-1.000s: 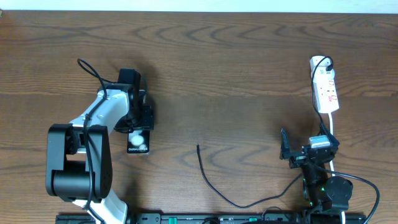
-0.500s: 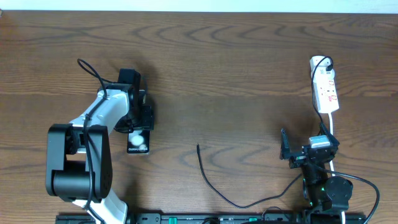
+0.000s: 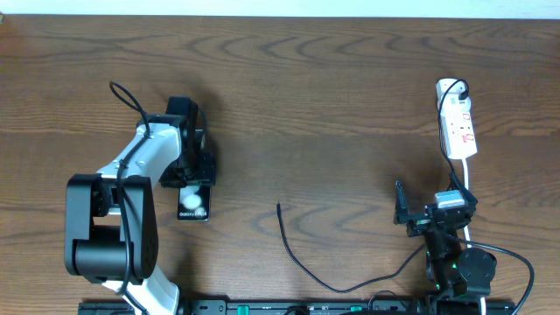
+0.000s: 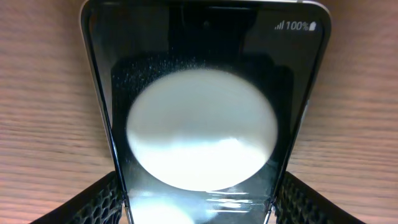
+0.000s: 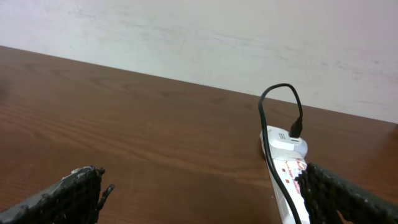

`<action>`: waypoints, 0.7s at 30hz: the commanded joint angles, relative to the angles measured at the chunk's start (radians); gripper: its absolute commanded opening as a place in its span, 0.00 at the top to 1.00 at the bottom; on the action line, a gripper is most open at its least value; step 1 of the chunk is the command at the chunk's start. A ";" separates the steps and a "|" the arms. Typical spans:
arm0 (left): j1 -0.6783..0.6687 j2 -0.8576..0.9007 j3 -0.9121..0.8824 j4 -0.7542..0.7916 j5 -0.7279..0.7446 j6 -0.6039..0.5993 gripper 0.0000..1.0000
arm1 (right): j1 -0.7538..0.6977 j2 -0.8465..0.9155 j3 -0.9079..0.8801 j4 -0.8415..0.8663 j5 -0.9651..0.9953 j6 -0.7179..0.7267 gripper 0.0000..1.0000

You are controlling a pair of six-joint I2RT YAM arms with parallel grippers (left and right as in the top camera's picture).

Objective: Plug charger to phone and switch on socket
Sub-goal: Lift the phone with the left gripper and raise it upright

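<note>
While the left gripper (image 4: 199,202) clasps the phone (image 3: 193,204) by its two side edges, the slab sits screen-up at the left of the table (image 3: 332,105). The charger (image 3: 302,260) curls loose between the arms, its tip well apart from the phone. The right gripper (image 5: 211,190) hangs spread wide and empty, facing the socket (image 3: 458,127) at the far right.

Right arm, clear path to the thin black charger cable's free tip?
Probably yes: nothing lies between the thin black charger cable's tip and the open right gripper, though it faces away.
</note>
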 commanded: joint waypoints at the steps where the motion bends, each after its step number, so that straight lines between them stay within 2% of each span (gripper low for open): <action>1: -0.002 -0.040 0.058 -0.018 -0.004 0.004 0.92 | 0.001 -0.006 -0.001 -0.005 0.003 0.014 0.01; 8: -0.002 -0.103 0.062 -0.032 0.073 0.004 0.93 | 0.001 -0.006 -0.001 -0.005 0.003 0.014 0.01; 15: -0.002 -0.150 0.062 -0.032 0.272 0.003 0.92 | 0.001 -0.006 -0.001 -0.005 0.003 0.014 0.01; 21: -0.002 -0.153 0.062 -0.030 0.521 0.000 0.93 | 0.001 -0.006 -0.001 -0.005 0.003 0.014 0.01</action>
